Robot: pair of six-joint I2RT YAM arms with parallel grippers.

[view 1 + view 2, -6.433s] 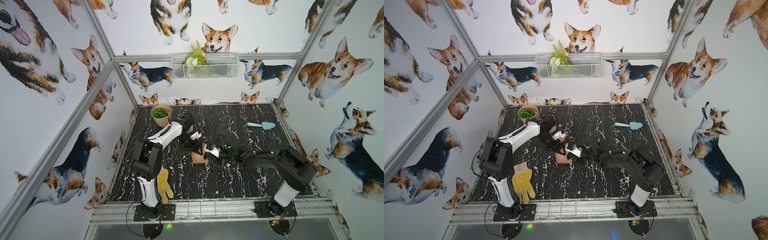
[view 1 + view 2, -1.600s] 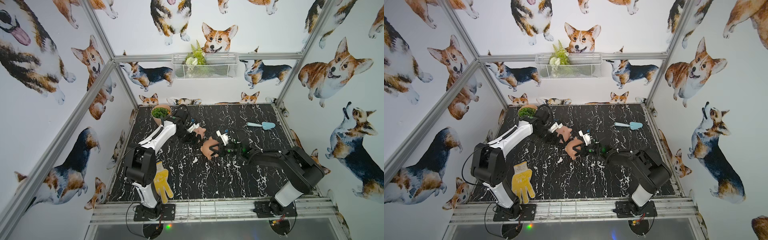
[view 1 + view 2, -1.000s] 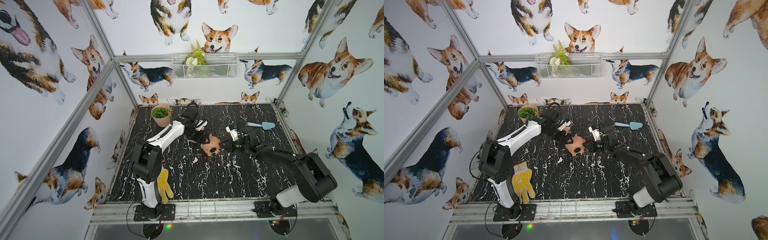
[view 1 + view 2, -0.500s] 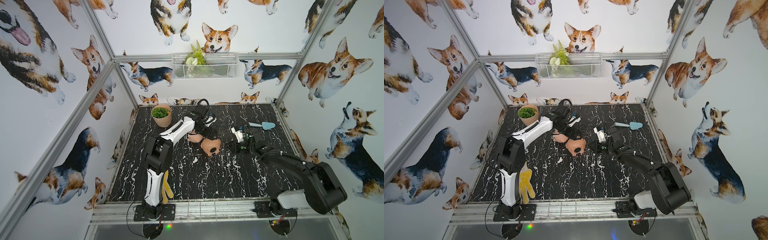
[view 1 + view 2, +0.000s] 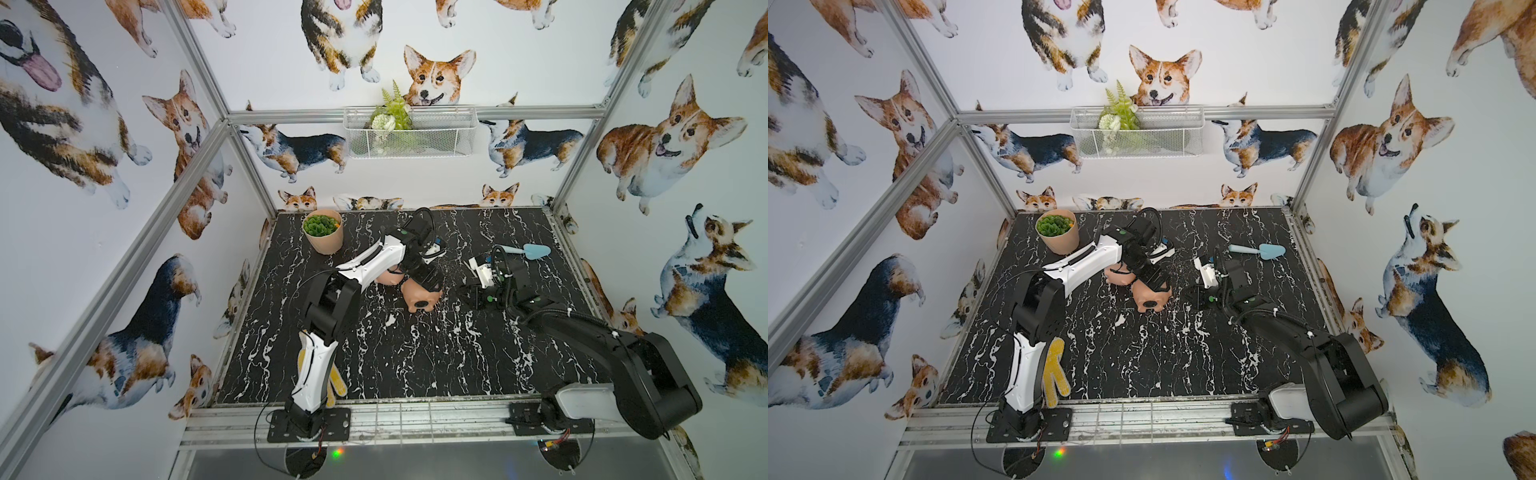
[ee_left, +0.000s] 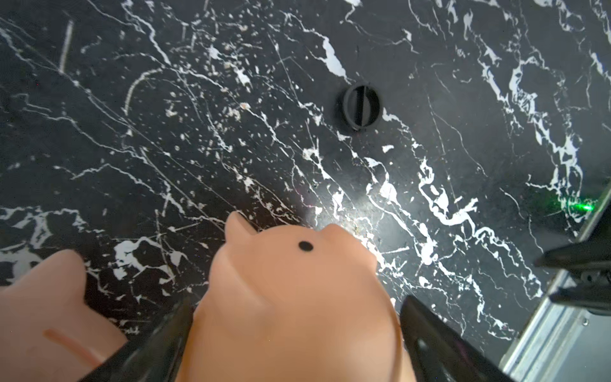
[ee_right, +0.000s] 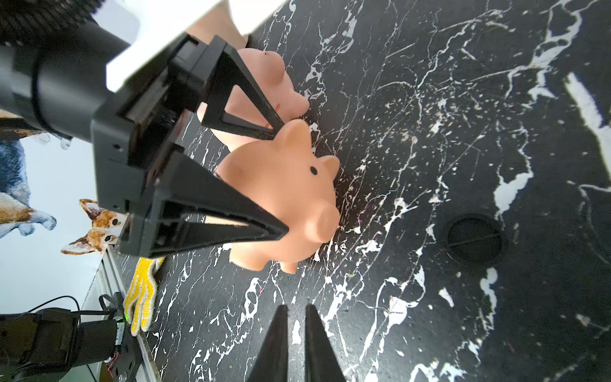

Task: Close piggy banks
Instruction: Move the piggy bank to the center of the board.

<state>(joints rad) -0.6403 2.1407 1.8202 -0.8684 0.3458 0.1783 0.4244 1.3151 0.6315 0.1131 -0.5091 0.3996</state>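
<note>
The tan-pink piggy bank [image 5: 422, 295] [image 7: 291, 205] rests on the black marble table, touching the pale pink piggy bank [image 5: 388, 277] [image 7: 274, 82] behind it. My left gripper [image 5: 428, 279] [image 6: 296, 301] is open, one finger on each side of the tan pig's body. A loose round black plug [image 6: 361, 107] [image 7: 474, 238] lies flat on the table just past the pig's snout. My right gripper [image 5: 471, 297] [image 7: 295, 307] hovers low to the right of the pigs, pointing at them. Only a narrow gap separates its fingers, and nothing is between them.
A peach plant pot [image 5: 323, 232] stands at the back left and a blue trowel [image 5: 528, 250] lies at the back right. A yellow glove [image 5: 336, 384] lies by the left arm's base. A wire basket [image 5: 409, 133] hangs on the back wall.
My left gripper opened wide and now straddles the tan pig, its arm reaching farther right. My right gripper drew back rightward, away from the pig, and its jaws parted slightly.
</note>
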